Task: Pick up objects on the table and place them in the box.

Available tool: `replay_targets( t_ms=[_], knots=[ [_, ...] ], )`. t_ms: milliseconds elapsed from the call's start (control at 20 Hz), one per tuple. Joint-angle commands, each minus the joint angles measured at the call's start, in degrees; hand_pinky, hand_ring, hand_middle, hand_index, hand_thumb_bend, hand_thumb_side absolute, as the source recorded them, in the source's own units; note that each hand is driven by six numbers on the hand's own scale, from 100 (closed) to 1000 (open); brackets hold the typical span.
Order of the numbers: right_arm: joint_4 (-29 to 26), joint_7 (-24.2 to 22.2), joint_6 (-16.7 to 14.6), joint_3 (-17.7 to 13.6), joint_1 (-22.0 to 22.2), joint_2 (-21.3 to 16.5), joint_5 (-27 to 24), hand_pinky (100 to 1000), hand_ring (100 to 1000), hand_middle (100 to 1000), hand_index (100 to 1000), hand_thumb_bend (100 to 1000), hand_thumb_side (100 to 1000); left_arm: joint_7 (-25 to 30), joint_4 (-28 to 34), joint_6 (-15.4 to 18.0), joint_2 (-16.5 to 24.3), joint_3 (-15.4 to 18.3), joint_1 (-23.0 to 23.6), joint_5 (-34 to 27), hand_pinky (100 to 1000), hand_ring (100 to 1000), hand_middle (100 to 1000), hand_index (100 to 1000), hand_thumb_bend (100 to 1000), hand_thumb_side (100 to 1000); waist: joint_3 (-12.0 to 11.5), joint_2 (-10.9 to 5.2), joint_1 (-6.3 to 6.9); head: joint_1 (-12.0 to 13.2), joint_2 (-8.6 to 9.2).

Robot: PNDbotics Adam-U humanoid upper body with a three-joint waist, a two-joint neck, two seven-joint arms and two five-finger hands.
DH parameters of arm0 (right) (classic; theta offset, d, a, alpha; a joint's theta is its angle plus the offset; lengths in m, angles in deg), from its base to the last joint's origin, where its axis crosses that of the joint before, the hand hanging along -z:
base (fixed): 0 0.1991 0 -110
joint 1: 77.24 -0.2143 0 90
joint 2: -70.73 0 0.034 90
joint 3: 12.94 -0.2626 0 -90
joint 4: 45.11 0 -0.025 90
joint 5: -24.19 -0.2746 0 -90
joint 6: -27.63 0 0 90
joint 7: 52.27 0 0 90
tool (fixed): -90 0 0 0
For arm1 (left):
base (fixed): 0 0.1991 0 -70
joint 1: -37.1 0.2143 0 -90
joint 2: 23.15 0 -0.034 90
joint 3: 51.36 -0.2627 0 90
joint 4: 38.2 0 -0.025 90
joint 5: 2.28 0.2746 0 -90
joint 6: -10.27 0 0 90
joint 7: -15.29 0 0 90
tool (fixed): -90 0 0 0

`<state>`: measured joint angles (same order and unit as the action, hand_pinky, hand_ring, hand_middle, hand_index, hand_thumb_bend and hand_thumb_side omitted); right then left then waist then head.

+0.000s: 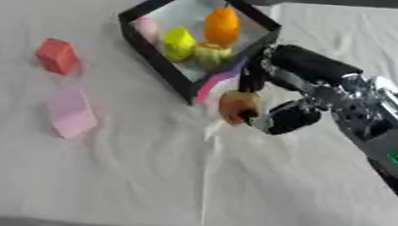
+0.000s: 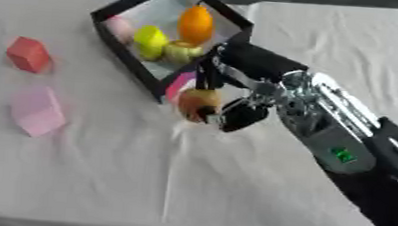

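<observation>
Right hand (image 1: 268, 112) is nearest — fingers curled round a small orange-brown fruit (image 1: 236, 106), held just outside the black box (image 1: 158, 64) near its front corner. Risk: fruit clips the rim or pink flap (image 1: 215, 83) on the way in — or drops short.

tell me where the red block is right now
The red block sits on the white cloth at the left of both views, left of the black box and just beyond the pink block.

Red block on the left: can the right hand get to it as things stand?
Probably not yet: the right hand is shut on a round orange-brown fruit by the box, and the red block lies far across.
</observation>
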<state>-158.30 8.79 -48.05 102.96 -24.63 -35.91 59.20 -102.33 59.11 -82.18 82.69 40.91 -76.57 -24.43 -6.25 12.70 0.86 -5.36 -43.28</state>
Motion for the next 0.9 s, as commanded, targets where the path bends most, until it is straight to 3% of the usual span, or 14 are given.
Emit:
replay_targets(
  t_ms=[50,250,650,900],
  knots=[
    [-1.4,1.6,0.1,-3.0,-3.4,-1.5,-0.7,645,576,475,571,268,100,0.2,0.7,0.1,1.7,0.8,-0.4,0.2,753,861,803,866,371,647,0.0,-0.84,-0.16,-0.1,-0.05],
    [-0.3,1.2,3.1,-4.3,-9.0,1.2,1.3,645,576,474,570,262,100,0.7,1.0,0.0,1.4,0.4,-0.8,0.2,754,861,803,867,372,644,-0.8,-1.24,0.21,-0.9,-0.08],
    [11.4,-1.8,10.6,-3.5,-21.3,11.9,8.7,649,580,478,573,273,100,1.2,2.1,-0.3,0.6,-0.1,-2.2,0.0,754,861,802,866,376,641,-2.6,-0.45,0.75,-2.5,0.87],
    [19.6,-2.8,14.2,-0.9,-23.9,16.6,13.8,661,595,496,589,287,100,1.6,2.1,-0.5,0.2,-0.5,-2.9,-0.2,754,861,802,866,377,640,-3.1,-0.24,0.72,-3.1,1.25]
  ],
)
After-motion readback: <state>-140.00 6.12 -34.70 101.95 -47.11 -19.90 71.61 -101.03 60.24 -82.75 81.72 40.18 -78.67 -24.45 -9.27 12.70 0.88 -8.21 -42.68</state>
